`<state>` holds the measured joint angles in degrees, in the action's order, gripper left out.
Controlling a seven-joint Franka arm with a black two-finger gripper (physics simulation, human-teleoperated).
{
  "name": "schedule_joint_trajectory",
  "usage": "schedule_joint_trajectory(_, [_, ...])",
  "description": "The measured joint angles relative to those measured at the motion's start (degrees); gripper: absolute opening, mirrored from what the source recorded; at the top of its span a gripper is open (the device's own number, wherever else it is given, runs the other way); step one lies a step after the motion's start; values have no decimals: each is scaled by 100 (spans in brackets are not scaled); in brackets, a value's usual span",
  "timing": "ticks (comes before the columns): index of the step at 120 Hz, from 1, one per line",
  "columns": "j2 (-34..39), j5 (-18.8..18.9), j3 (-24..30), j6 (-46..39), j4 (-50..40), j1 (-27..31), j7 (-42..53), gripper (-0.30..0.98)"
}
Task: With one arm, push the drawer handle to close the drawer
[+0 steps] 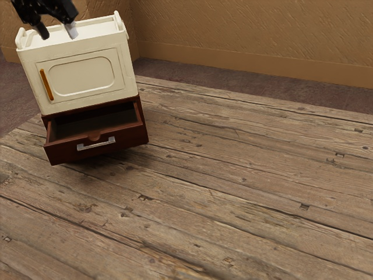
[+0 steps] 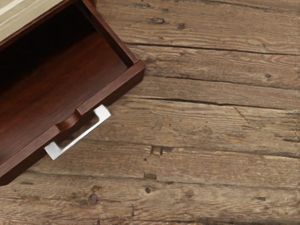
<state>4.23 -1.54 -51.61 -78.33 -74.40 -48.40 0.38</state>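
My gripper (image 1: 56,30) is at the exterior view's upper left, its two fingers apart with nothing between them. It overlaps the top of the cream cabinet (image 1: 84,73) in that view, higher than the drawer. Below the cream part, the dark brown drawer (image 1: 125,139) is pulled out and its inside is empty. A silver handle (image 1: 96,144) is fixed to the drawer front. In the wrist view the open drawer (image 2: 112,86) shows from above, with its handle (image 2: 79,135) standing out from the front board, apart from the gripper.
An orange-brown door handle (image 1: 46,84) is on the cabinet's cream door. The cabinet stands on a wooden plank surface (image 1: 233,181) that stretches to the exterior view's right. A tan wall (image 1: 250,35) rises behind.
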Motion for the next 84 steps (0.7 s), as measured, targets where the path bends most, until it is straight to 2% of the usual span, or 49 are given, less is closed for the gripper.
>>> schedule_joint_trajectory(8, [107, 105, 16, -22, -302, -102, -56, 67])
schedule_joint_trajectory(22, [298, 341, 42, -46, -401, 81, -128, 67])
schedule_joint_trajectory(28, [319, 486, 269, -71, -447, 226, -155, 67])
schedule_joint_trajectory(36, [679, 610, 1642, -183, -956, 1575, -187, 67])
schedule_joint_trajectory(43, [1626, 678, 2913, -474, -2235, 3057, -213, 67])
schedule_joint_trajectory(50, [2414, 700, 3840, -733, -3361, 4264, -239, 67])
schedule_joint_trajectory(55, [2840, 700, 4203, -895, -4096, 4700, -289, 67])
schedule_joint_trajectory(60, [3357, 706, 4279, -1124, -4962, 4883, -364, 67])
schedule_joint_trajectory(64, [3474, 711, 4228, -1286, -5364, 4948, -420, 67])
schedule_joint_trajectory(84, [2792, 899, 3866, -1856, -6260, 5097, -691, 67])
